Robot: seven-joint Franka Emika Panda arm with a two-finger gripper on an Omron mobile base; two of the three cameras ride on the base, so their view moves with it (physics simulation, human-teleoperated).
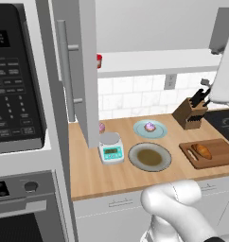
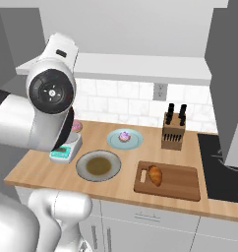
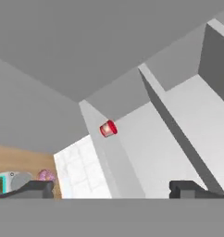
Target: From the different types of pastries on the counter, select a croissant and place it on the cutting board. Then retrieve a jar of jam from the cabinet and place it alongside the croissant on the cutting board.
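The golden-brown croissant lies on the left part of the reddish-brown cutting board, on the counter. The cabinet stands with its door open. On its white shelf sits the red-lidded jar of jam, half hidden by the door in the left base view. My gripper is open and empty. It points at the shelf, with the jar well ahead of the fingertips. One pink-frosted cake rests on a pale blue plate, another beside the scale.
A round grey-brown plate and a kitchen scale sit mid-counter. A knife block stands by the tiled wall, with a black cooktop to the right. A microwave and an oven fill the left.
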